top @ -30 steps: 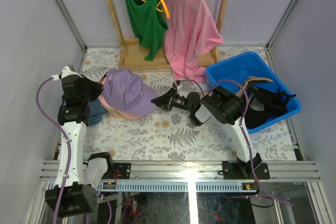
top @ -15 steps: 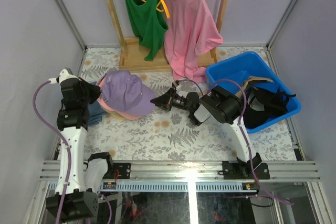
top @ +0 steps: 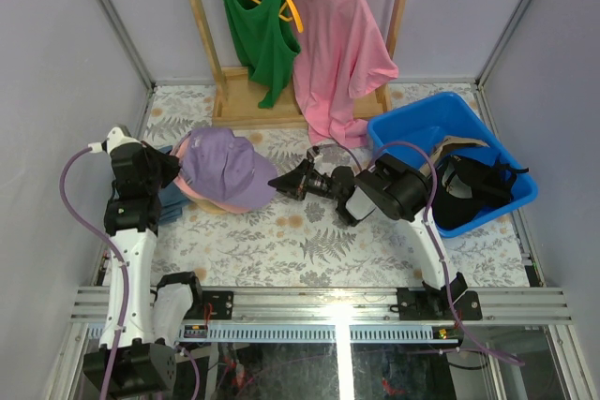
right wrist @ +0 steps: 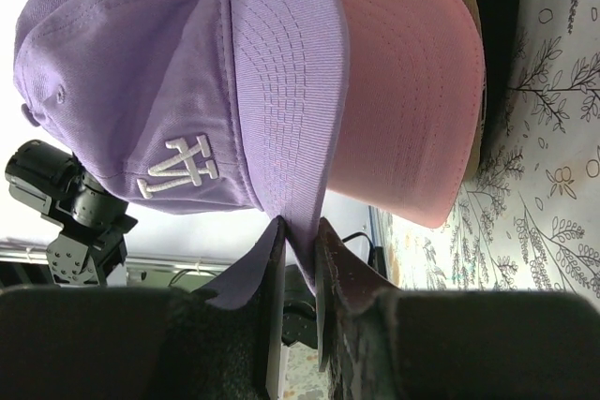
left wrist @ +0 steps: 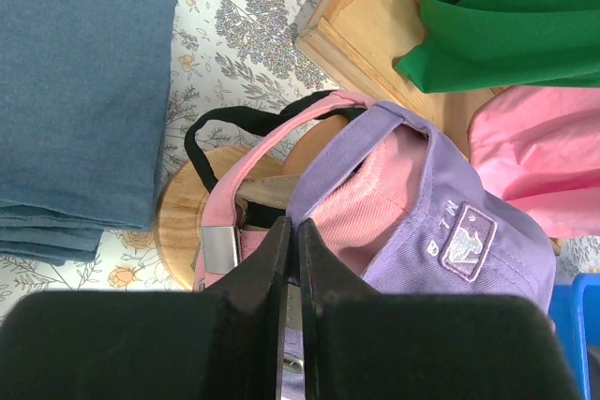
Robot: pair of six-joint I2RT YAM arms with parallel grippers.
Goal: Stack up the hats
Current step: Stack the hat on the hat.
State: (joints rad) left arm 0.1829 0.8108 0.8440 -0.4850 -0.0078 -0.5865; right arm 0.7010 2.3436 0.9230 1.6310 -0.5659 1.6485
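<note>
Since the earlier frame, the left arm's elbow is lowered slightly toward the near edge, and the lavender cap (top: 225, 168) is displaced a little to the left. The lavender cap is located on top of the stack at the left-centre of the table, over the pink cap (right wrist: 403, 91). Only a thin edge of the tan cap (right wrist: 475, 91) and a dark strip of the black cap (right wrist: 497, 7) are exposed beneath it. The stack is carried on a round wooden stand (left wrist: 178, 231), most of which is covered. The brim of the lavender cap is pinched between the fingers of the right gripper (right wrist: 298, 231). The fingers of the left gripper (left wrist: 291, 231) are pressed together at the rear edge of the lavender cap. Whether fabric is caught between them cannot be determined, though the tips are in view at the cap's back strap. Folded blue denim (left wrist: 75, 110) is located just beside the stand. A dark fabric item (top: 473, 194) is contained in the blue bin (top: 422, 124), where it is partly hidden by the right arm and cannot be identified.
</note>
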